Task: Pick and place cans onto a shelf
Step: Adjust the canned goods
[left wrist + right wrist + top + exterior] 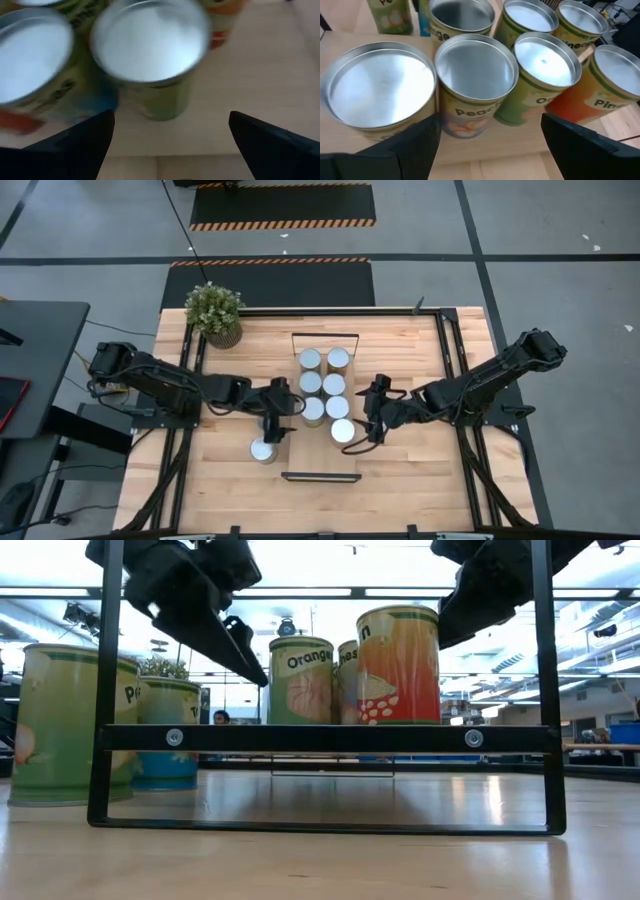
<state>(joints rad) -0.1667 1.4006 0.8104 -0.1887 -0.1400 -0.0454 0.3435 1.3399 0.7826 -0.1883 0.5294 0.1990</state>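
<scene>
Cans (324,385) clustered on shelf (322,475); potted plant (215,311) well apart

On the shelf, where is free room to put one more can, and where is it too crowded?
Free: the shelf board between the nearest can and the near end bar. Crowded: the middle and far part, where the cans stand in two tight rows, with both end effectors close on either side.

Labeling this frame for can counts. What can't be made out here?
- Low view: the shelf bar and front cans hide the cans behind, so no full count.
- High view: the right gripper overlaps the nearest can; contact unclear.
- Left wrist view: blurred; labels unreadable, left gripper finger bases cut off by the edge.
- Right wrist view: labels partly cut off.
</scene>
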